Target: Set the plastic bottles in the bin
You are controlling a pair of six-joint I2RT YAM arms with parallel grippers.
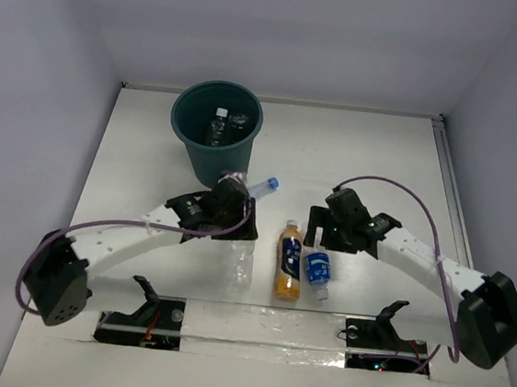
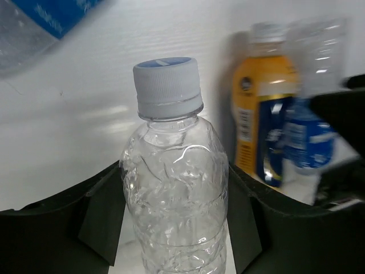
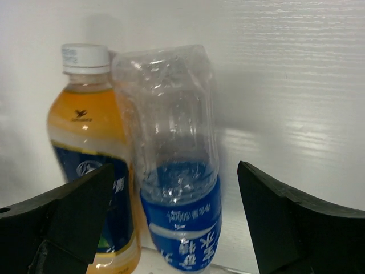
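- Top view: two clear bottles (image 1: 221, 125) lie in the teal bin (image 1: 198, 155). Three wait on the table (image 1: 383, 151): an orange bottle (image 1: 289, 261), a blue-labelled bottle (image 1: 317, 272) just beside it, and a blue-capped bottle (image 1: 264, 188) near the bin's foot; a clear unlabelled bottle (image 1: 242, 266) is held up off the table.
- Left wrist: the left gripper (image 2: 174, 220) has its pads against both sides of the clear unlabelled bottle, seemingly gripping it.
- Right wrist: the right gripper (image 3: 174, 171) gapes wide and empty, straddling the blue-labelled bottle.

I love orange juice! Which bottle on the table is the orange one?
The orange bottle with the white cap, lying right beside the blue-labelled bottle. It alone is orange; every other bottle in view is clear.
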